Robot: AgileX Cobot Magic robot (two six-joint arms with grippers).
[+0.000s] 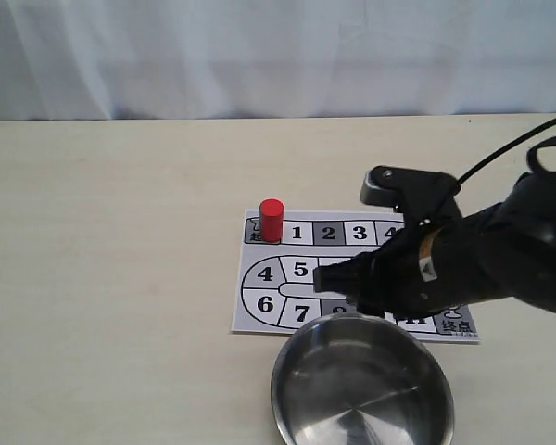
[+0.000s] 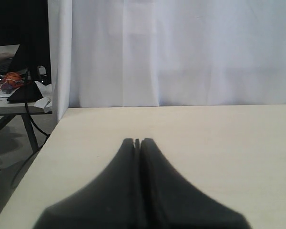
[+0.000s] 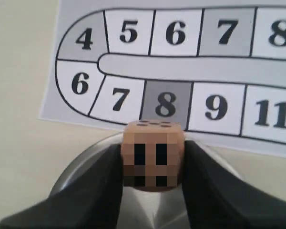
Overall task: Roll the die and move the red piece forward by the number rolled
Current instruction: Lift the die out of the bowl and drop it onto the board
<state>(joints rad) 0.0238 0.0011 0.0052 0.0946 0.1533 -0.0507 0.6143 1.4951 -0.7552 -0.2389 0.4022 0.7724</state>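
Exterior view: a printed game board of numbered squares lies flat on the pale bench. The red piece stands upright on the board's far-left corner square, just beside square 1. A steel bowl sits on the bench at the board's near edge, its rim overlapping that edge. The black right arm reaches in over the right half of the board and hides several squares; the die cannot be made out from here.

Left wrist view: the left end effector hovers above bare bench with its fingers pressed together and nothing between them. Just a corner of the board is in sight, at the right edge.

Right wrist view: the right end effector is clamped on the die, 1 dark finger on each side. The die hangs over the bowl's rim at the board's near edge, in line with square 8. Its dot count cannot be read.
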